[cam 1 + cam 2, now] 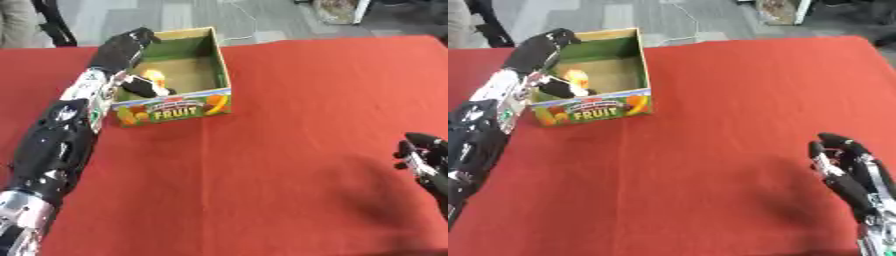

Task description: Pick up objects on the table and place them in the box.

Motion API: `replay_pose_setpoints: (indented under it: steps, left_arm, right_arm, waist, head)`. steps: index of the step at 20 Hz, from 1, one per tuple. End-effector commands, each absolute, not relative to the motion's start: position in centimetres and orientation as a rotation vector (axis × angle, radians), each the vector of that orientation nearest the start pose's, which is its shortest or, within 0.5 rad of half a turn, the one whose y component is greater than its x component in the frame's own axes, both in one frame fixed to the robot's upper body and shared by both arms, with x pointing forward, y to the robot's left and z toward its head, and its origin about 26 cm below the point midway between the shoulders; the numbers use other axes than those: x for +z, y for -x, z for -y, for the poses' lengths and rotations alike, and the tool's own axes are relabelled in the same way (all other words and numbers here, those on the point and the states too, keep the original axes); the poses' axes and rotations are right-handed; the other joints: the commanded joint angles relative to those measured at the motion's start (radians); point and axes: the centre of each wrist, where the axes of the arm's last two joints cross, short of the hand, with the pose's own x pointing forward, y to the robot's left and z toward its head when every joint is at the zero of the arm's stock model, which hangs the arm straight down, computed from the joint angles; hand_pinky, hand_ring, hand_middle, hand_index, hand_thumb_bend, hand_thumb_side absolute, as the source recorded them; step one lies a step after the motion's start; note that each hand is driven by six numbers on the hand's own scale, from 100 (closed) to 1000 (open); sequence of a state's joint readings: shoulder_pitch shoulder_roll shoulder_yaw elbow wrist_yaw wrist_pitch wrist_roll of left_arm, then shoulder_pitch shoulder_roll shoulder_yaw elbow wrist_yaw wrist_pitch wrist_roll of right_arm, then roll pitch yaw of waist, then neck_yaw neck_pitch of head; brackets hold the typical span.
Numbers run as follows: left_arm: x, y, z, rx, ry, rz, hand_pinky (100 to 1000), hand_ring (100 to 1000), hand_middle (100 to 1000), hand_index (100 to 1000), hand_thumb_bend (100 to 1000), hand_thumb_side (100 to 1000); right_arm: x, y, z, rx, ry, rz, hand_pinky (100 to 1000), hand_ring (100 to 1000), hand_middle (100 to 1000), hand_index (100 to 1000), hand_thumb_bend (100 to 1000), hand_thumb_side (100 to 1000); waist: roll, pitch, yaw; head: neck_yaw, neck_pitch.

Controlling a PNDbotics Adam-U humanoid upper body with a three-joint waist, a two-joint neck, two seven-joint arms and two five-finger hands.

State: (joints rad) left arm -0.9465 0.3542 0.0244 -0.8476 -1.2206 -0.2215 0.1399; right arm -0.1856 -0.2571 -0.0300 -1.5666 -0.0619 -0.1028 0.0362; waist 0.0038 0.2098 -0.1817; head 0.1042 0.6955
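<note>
A cardboard fruit box (175, 107) with a green inner lining stands at the table's back left. My left hand (122, 47) reaches over the box's left wall, fingers stretched toward the far corner and thumb (144, 87) sticking into the box. A small orange-yellow object (154, 76) lies inside the box right beside the thumb; whether they touch I cannot tell. My right hand (846, 170) hovers half open at the right, fingers pointing left, holding nothing.
A red cloth (297, 125) covers the whole table. Grey floor and a dark bag (54, 27) lie beyond the far edge. My left forearm (52, 145) runs along the table's left side up to the box.
</note>
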Motion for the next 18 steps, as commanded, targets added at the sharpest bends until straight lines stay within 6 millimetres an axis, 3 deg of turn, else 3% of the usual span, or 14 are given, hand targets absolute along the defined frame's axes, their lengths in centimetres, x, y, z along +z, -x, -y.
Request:
replay_pose_setpoints:
  steps: [1, 7, 10, 18]
  left_arm:
    - [20.9, -48.0, -29.0, -1.104, -1.385, 1.835, 796, 807, 819, 844, 796, 485]
    - [22.1, -46.0, -30.1, -0.926, -1.395, 2.077, 675, 693, 701, 767, 689, 385]
    - [21.4, -44.4, -31.3, -0.866, -1.388, 2.173, 617, 639, 648, 744, 610, 365]
    - [18.3, -40.0, -33.0, -0.744, -1.309, 2.159, 562, 590, 596, 728, 571, 362]
  right_arm:
    - [6.3, -32.5, 30.0, 0.214, 0.125, 1.866, 557, 625, 608, 756, 276, 382]
    - [6.2, -32.4, 30.3, 0.194, 0.138, 1.861, 557, 625, 608, 756, 277, 382]
    - [6.1, -32.3, 30.6, 0.183, 0.15, 1.86, 557, 625, 608, 756, 278, 382]
    - [6.3, -32.2, 30.9, 0.168, 0.164, 1.864, 557, 625, 607, 756, 279, 381]
  waist:
    - [-0.004, -0.019, 0.005]
    - [-0.01, -0.025, 0.029]
    - [-0.013, -0.029, 0.052]
    - [-0.014, -0.028, 0.104]
  head:
    - [-0.006, -0.007]
    - [-0.02, -0.003]
    - [-0.032, -0.003]
    - [-0.058, -0.007]
